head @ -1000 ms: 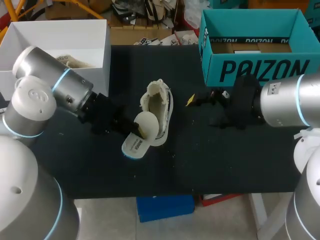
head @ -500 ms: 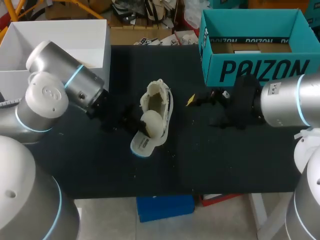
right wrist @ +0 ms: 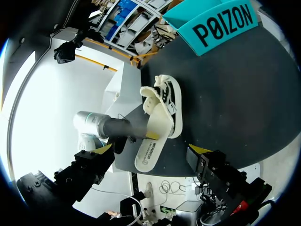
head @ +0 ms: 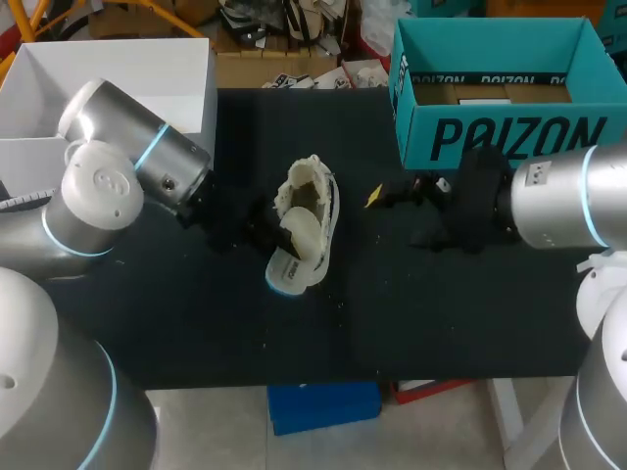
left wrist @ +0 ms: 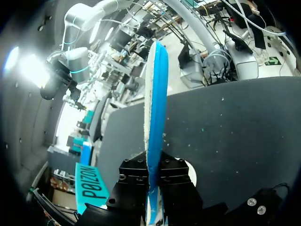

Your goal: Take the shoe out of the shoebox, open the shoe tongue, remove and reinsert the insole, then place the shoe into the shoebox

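My left claw (head: 263, 230) was clenched on the insole (head: 294, 250) just left of the frame's centre in the head view. In the left wrist view the insole stood edge-on between my fingers (left wrist: 129, 181), cream on one face and blue on the other, and ran on ahead of them. Its upper part lay in the mouth of the shoe (head: 313, 201), and its lower end stuck out past the shoe towards the bottom of the frame. The shoe sat on the dark desk (head: 441, 304) near the middle, out of the teal shoebox (head: 509, 137), which stood open at the upper right. A white box (head: 118, 69) filled the upper left corner. My right claw (head: 382, 196) hung just right of the shoe, fingers spread wide and holding nothing.
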Tool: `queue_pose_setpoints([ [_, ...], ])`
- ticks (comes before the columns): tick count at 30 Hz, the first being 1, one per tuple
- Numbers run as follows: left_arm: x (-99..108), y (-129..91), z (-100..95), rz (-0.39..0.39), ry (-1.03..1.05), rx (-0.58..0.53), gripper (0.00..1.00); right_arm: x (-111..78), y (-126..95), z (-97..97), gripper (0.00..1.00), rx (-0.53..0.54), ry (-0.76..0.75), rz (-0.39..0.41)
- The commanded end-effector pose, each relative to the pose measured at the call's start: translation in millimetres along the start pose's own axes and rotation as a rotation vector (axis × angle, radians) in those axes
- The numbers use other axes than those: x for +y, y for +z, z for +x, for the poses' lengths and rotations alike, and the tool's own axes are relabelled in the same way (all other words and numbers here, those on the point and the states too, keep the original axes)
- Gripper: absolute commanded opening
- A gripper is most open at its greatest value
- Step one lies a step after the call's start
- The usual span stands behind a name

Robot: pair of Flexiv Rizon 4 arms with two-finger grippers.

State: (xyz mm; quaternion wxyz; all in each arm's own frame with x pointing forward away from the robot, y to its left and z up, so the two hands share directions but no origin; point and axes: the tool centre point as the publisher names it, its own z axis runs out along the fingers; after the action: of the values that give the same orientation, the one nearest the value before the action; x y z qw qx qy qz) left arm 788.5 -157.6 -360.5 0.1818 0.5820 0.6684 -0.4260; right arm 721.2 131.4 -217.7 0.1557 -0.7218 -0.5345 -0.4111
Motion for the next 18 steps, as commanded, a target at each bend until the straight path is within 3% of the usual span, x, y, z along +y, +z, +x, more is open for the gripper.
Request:
queue_pose_setpoints([
  [1,7,7,-0.7,-0.009,-0.004,-0.007,0.00,-0.6,0,0.6,1.00,-0.002,0.000,-0.001],
  [18,38,8,-4.4,-0.063,-0.028,-0.061,0.00,-0.6,0,0.6,1.00,-0.002,0.000,-0.001],
])
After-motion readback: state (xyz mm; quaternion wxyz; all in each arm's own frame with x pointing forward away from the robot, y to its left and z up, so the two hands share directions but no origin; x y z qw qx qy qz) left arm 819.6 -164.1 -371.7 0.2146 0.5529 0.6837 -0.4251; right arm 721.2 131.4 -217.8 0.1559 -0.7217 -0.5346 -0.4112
